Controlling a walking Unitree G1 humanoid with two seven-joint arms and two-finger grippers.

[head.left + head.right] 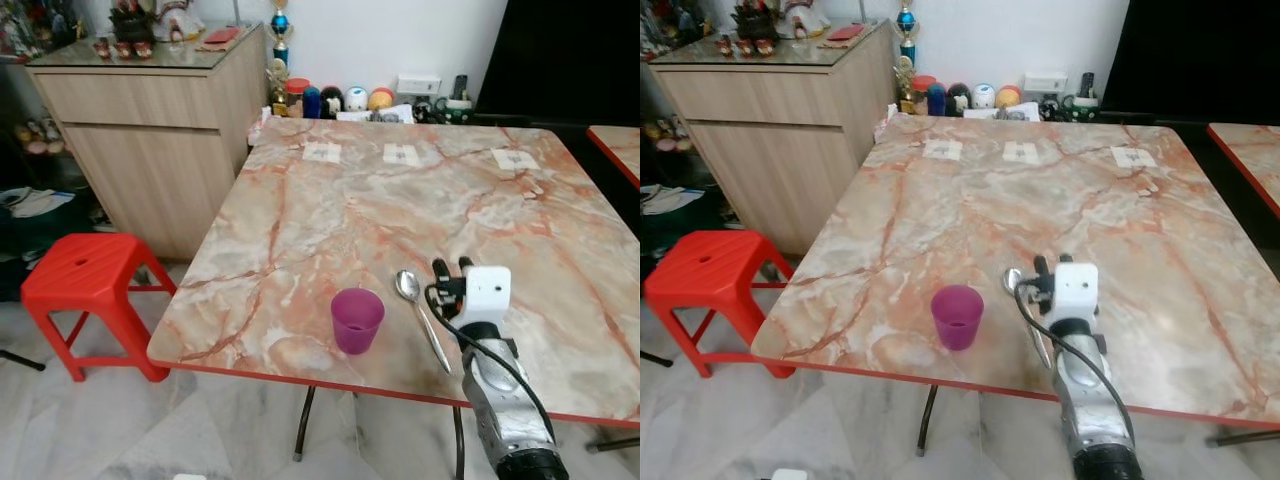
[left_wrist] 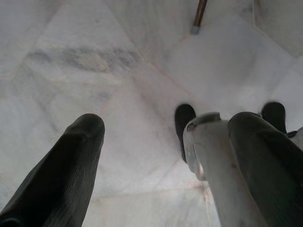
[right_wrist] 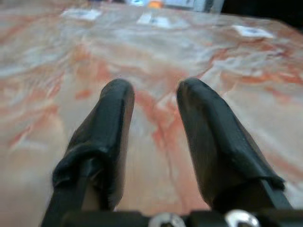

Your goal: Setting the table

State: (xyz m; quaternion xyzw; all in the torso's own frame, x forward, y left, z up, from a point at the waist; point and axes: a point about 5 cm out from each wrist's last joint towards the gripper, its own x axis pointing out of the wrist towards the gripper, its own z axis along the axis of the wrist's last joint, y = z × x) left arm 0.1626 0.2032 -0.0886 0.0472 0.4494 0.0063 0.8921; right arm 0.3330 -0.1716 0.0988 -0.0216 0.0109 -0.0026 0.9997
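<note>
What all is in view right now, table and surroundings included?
cup: one, purple, near front table edge
spoon: one, silver, just right of the cup
table: one, orange-veined marble top, red rim
paper squares: three, white, row at far side
stool: one, red, left of table
cabinet: one, light wood, back left
small items: several, mixed colours, against back wall
right gripper: over table beside spoon, black fingers apart, empty
left gripper: above floor, fingers apart
</note>
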